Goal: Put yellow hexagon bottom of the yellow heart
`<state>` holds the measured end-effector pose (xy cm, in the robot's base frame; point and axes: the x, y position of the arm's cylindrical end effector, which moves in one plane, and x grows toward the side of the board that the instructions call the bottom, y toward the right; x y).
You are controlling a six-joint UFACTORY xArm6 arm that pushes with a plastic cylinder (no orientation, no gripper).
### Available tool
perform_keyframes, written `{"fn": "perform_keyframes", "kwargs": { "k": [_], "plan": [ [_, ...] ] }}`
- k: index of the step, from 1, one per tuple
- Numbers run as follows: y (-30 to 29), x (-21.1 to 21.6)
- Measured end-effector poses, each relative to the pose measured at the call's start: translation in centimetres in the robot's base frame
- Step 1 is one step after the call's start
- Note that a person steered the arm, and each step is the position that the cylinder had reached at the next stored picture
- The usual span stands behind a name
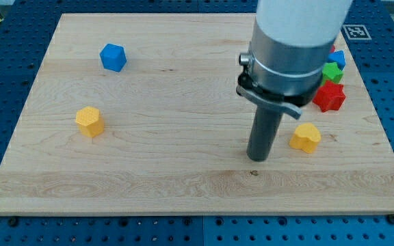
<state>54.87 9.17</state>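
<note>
One view only, so everything comes from it. Yellow hexagon (89,121) sits toward the view's left, well apart from everything else, w/ bare wood all round it. Yellow heart (306,137) lies at the view's right, just beside my tip (257,158), which stands on the desk (183,178) a little to the heart's left and slightly lower, not touching it as far as I can tell.

No claw on this rig, just the rod, so nothing is open, shut or held; it can only shove.

Handling, as a guess: the hexagon looks like a small rigid block, prob. light, hard-sided, not fragile. It should slide readily on smooth wood rather than tip (it's squat). No hold to take; contact goes on a side face. Pushing from its left face, aimed thru the middle, should send it right; an off-centre push would likely spin it or let it slip off the rod, since the facets are short and angled.

Surface: pale wooden board, flat, fine grain, no lip visible at the edges, so a hard shove near the bottom edge could send a block off. Blue perforated bench surrounds it.

Room: wide open lane btwn hexagon and heart. Space below the heart is free but not deep before the board's bottom edge. Blue cube (113,57) is at upper left, out of the way. Red (330,96), green (332,71) and another blue block (338,59) cluster above the heart, partly hidden by the arm (shapes unclear).
</note>
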Motion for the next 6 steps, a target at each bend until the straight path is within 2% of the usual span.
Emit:
{"fn": "perform_keyframes", "kwargs": {
  "k": [1,2,3,4,5,6],
  "plan": [
    [5.7,-1.1],
    [10.3,-4.9],
    [11.0,-5.8],
    [9.1,-3.8],
    [3.9,-3.3],
    [-2.2,-5.3]
  ]
}}
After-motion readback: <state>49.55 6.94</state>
